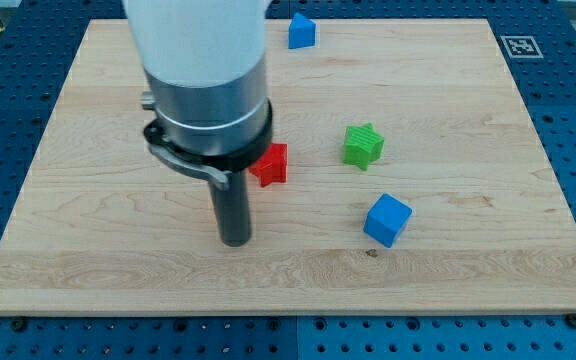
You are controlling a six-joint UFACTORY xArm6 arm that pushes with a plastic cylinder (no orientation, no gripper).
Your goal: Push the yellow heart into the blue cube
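Wooden board [448,270] on blue pegboard bench [568,130]. Arm w/ white-grey housing [203,70] comes down from far left; dark rod below it.

My tip [235,242] sits on board, near-left of centre. Plain rod, no jaws, holding nothing; not touching any block.

Red block [271,163] just far-right of rod, partly hidden behind housing; shape unclear.

Green star-ish block [363,146] right of red, apart from it.

Blue cube [387,220] near-right, well right of tip, bare board between.

2nd blue block [301,31] at far edge, house-like shape.

Yellow heart: not visible anywhere; can't tell where it is, poss. hidden behind arm.
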